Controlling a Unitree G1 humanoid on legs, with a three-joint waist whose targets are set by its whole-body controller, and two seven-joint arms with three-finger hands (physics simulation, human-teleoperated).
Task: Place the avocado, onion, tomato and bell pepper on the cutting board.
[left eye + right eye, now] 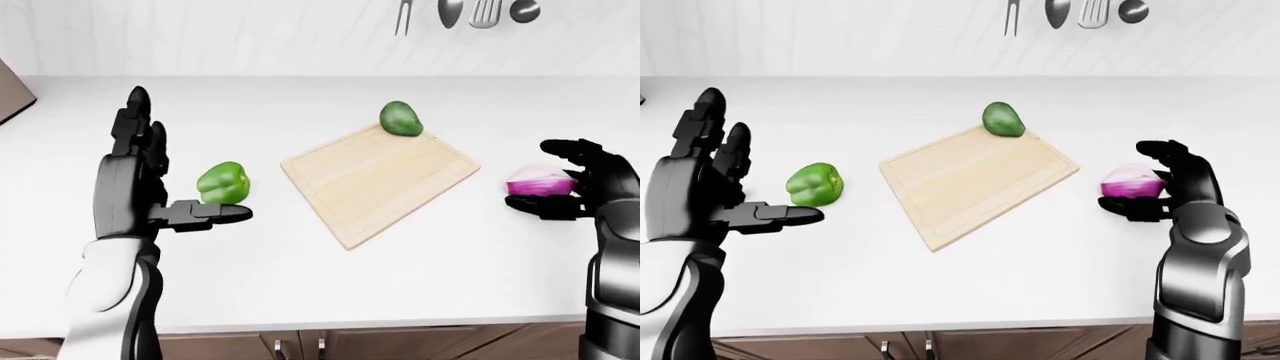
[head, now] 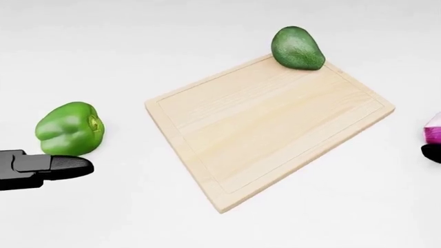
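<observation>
A wooden cutting board (image 1: pixel 380 176) lies on the white counter (image 1: pixel 300 262). A green avocado (image 1: pixel 400 118) rests on the board's top corner. A green bell pepper (image 1: pixel 222 182) sits on the counter left of the board. My left hand (image 1: pixel 185 161) is open and upright just left of the pepper, with its thumb (image 2: pixel 65 165) pointing right below it and not touching. My right hand (image 1: pixel 528 174) is right of the board with its fingers closed round a red onion (image 1: pixel 545 184). No tomato shows in any view.
Kitchen utensils (image 1: pixel 470 11) hang on the wall at the top. A brown object (image 1: pixel 12 94) stands at the left edge of the left-eye view. The counter's near edge and cabinet handles (image 1: pixel 298 346) run along the bottom.
</observation>
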